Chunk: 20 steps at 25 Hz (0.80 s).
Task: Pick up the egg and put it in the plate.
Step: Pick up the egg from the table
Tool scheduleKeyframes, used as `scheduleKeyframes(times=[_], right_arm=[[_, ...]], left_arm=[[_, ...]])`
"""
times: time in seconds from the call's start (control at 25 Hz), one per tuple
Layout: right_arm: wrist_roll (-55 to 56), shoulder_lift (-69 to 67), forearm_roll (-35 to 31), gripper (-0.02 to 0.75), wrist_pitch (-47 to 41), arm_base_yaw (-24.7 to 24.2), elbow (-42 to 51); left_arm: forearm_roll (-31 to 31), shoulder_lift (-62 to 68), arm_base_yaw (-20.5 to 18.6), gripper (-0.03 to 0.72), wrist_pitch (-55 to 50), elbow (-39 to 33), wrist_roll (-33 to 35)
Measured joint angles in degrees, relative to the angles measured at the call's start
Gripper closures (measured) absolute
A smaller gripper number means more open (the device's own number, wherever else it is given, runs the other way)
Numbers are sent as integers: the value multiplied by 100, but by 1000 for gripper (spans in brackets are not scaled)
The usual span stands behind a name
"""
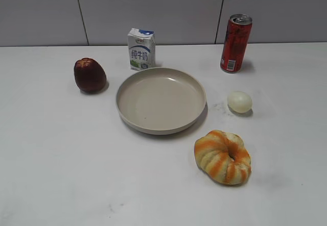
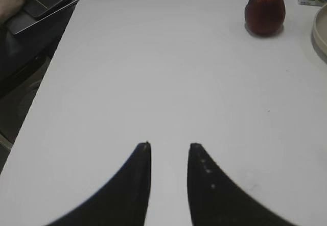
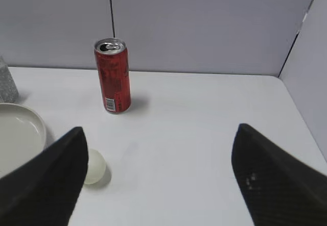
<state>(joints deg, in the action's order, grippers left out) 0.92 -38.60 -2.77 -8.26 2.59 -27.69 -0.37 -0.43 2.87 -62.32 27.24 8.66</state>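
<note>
The egg (image 1: pixel 239 102) is a small pale oval lying on the white table just right of the plate (image 1: pixel 127 111). The plate is a wide beige dish and holds nothing. In the right wrist view the egg (image 3: pixel 96 167) lies beside my left finger, partly hidden by it, and the plate's rim (image 3: pixel 36 125) shows at the left edge. My right gripper (image 3: pixel 161 134) is wide open and empty, above the table right of the egg. My left gripper (image 2: pixel 168 145) is open with a narrow gap and empty, over bare table at the left. Neither gripper shows in the exterior view.
A red can (image 1: pixel 235 43) stands behind the egg. A milk carton (image 1: pixel 141 48) stands behind the plate. A dark red apple (image 1: pixel 89 75) sits left of the plate. A striped orange bread ring (image 1: pixel 223 156) lies in front of the egg. A laptop (image 2: pixel 36 4) sits beyond the table's left edge.
</note>
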Motion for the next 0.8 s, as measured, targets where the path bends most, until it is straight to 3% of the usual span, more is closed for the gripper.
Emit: scheduleKeyframes(times=[0.2, 0.6, 0.8], right_arm=[[0, -1783, 26, 71, 54, 11, -923], [-209, -4647, 81, 87, -1726, 1067, -3568], [-222, -5965, 33, 92, -2194, 1196, -4259]], left_arm=[[0, 0, 0, 499, 0, 0, 0], [0, 0, 0, 499, 0, 0, 0], [0, 0, 0, 499, 0, 0, 0]])
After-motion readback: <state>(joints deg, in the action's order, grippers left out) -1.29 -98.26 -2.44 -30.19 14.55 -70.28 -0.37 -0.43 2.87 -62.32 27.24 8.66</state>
